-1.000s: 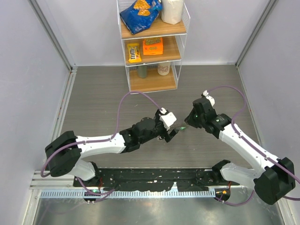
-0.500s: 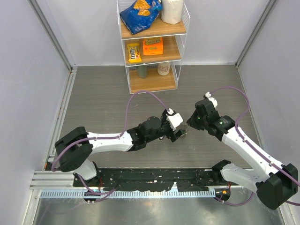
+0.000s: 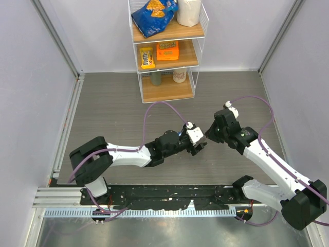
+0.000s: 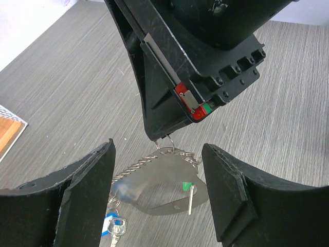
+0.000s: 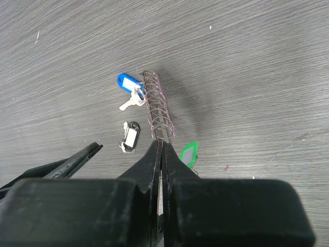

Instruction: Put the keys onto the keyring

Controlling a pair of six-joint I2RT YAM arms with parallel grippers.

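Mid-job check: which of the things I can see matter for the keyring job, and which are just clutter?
Job: keyring, pinched by right gripper; blue key; green key; black-and-white key; open left gripper.
Lying about: shelf rack, chip bag, orange box, yellow candy bag.

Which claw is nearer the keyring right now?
Right. The right claw is shut on the keyring; the left claw hangs open close by, not touching it.

table: grey wood-grain | walls: pale lilac panels | far edge: white wire shelf rack, three wooden shelves, snack packs
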